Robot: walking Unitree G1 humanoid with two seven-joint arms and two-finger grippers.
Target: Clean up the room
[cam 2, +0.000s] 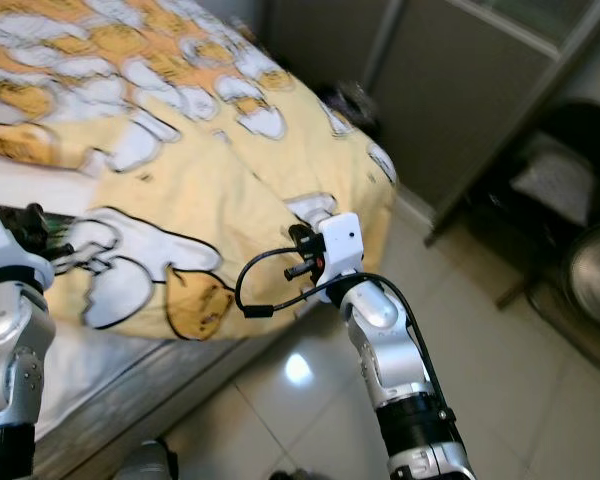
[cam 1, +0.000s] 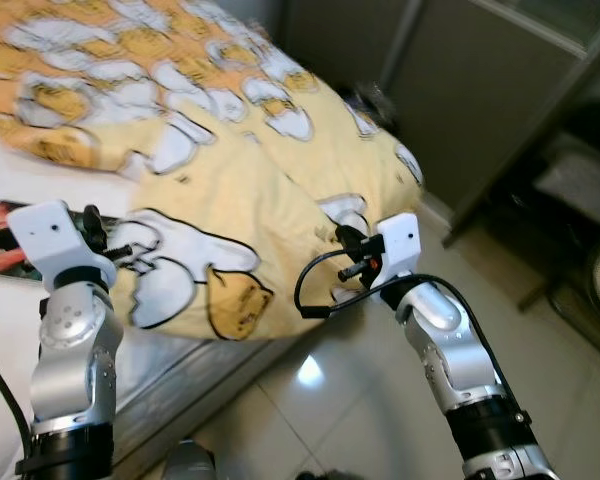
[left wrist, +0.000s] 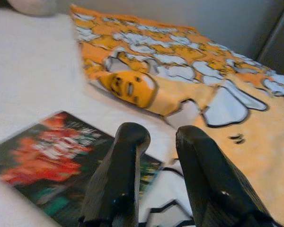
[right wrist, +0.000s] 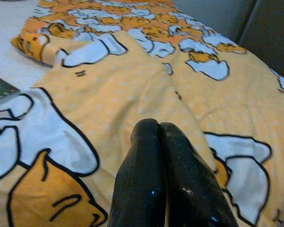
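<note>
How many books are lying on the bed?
1. The book lies on the white sheet beside the yellow blanket, just ahead of the left gripper. Others could be hidden under the blanket.

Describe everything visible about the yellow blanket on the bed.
The yellow blanket is soft-looking cloth printed with white, black-outlined cartoon egg shapes and orange yolk faces. It lies rumpled and unevenly spread on the bed, one corner folded back on the white sheet, its near edge draping over the bed's side toward the tiled floor. A book lies on the sheet beside its edge. The right gripper, jaws shut, hovers above the cloth; the left gripper, jaws open, hangs near the book.
</note>
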